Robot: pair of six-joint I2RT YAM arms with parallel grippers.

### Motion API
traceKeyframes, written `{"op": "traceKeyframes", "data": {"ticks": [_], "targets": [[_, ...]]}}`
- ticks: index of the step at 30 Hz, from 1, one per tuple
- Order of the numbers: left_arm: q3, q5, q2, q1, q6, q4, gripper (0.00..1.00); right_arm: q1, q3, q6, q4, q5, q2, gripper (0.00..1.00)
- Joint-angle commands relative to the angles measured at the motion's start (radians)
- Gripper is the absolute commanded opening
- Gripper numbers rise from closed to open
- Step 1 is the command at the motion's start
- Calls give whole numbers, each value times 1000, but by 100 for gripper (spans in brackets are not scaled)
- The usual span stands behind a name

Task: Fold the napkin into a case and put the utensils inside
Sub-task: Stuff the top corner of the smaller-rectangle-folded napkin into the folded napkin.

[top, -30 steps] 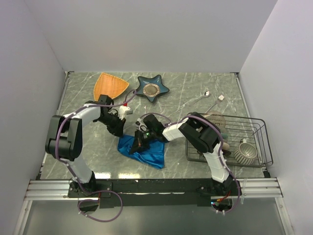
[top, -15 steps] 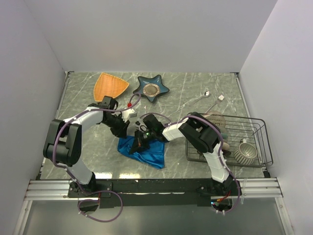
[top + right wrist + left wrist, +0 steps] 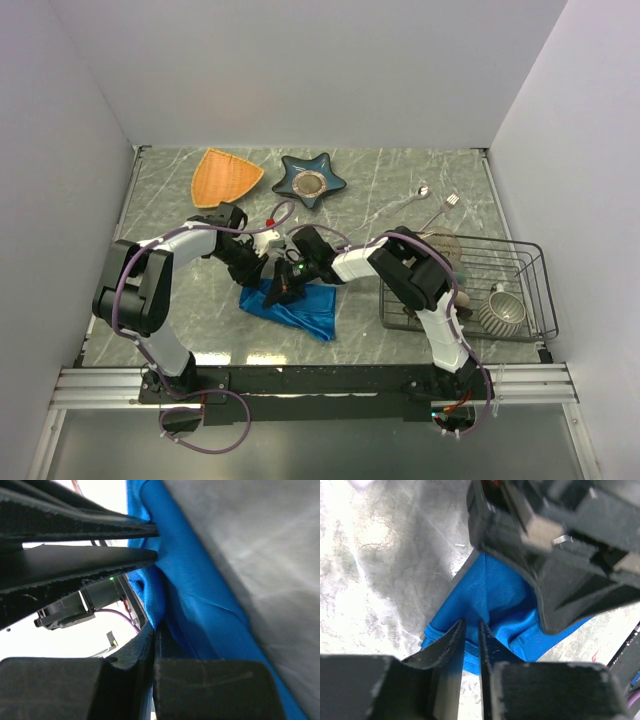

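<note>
The blue napkin (image 3: pixel 300 310) lies crumpled on the marble table in front of the arms. My right gripper (image 3: pixel 283 287) is shut on a raised fold at its left part, and the cloth (image 3: pixel 200 605) runs into its fingertips (image 3: pixel 154 627). My left gripper (image 3: pixel 262 270) stands right beside it, jaws a narrow slit apart (image 3: pixel 471 625), straddling a ridge of the napkin (image 3: pixel 495 590) without clamping it. The spoon (image 3: pixel 420 190) and fork (image 3: pixel 448 205) lie at the back right. No case has been formed.
An orange triangular dish (image 3: pixel 225 175) and a dark star-shaped dish (image 3: pixel 310 180) sit at the back. A wire basket (image 3: pixel 520 250) at the right holds a ribbed bowl (image 3: pixel 500 310). The right gripper's body (image 3: pixel 560 555) looms close over the left fingers.
My left gripper has moved right to the napkin's raised fold, close against the right gripper. The right gripper keeps its pinch and the cloth has drawn slightly narrower.
</note>
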Motion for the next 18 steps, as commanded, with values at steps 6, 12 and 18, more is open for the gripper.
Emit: {"op": "traceKeyframes", "data": {"ticks": [6, 12, 18], "targets": [[-8, -16, -28, -3, 16, 16, 25, -27, 2, -28, -49, 8, 2, 0], [4, 0, -100, -6, -2, 11, 24, -27, 2, -20, -43, 11, 28, 0], [-20, -15, -135, -46, -4, 24, 21, -28, -9, 1, -32, 13, 42, 0]]}}
